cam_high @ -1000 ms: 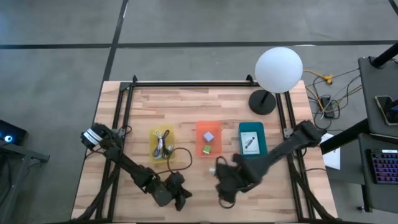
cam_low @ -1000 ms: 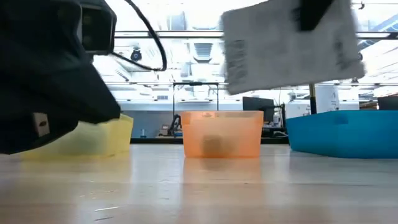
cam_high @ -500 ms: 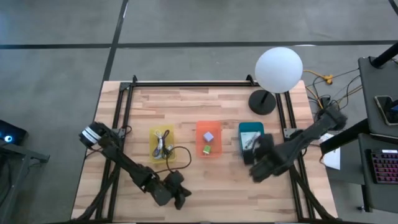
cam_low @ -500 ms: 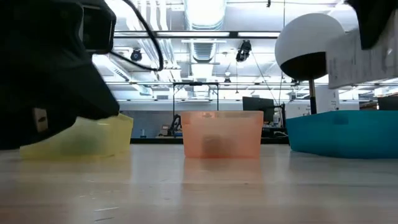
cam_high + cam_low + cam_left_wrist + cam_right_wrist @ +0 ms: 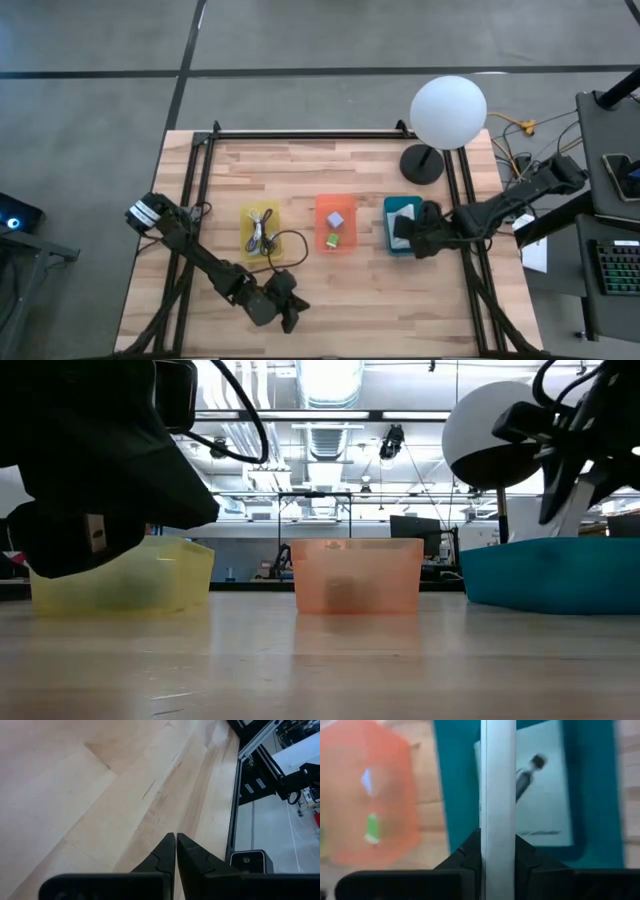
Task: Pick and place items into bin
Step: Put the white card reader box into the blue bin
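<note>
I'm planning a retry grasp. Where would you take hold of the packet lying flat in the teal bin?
Probably by one long edge, coming straight down from above. The packet lies flat on the floor of the teal bin, so its walls block any sideways approach.

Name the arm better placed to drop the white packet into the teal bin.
Right. Its hand already grips the packet edge-on above the teal bin; the left hand sits shut at the table's near edge.
</note>
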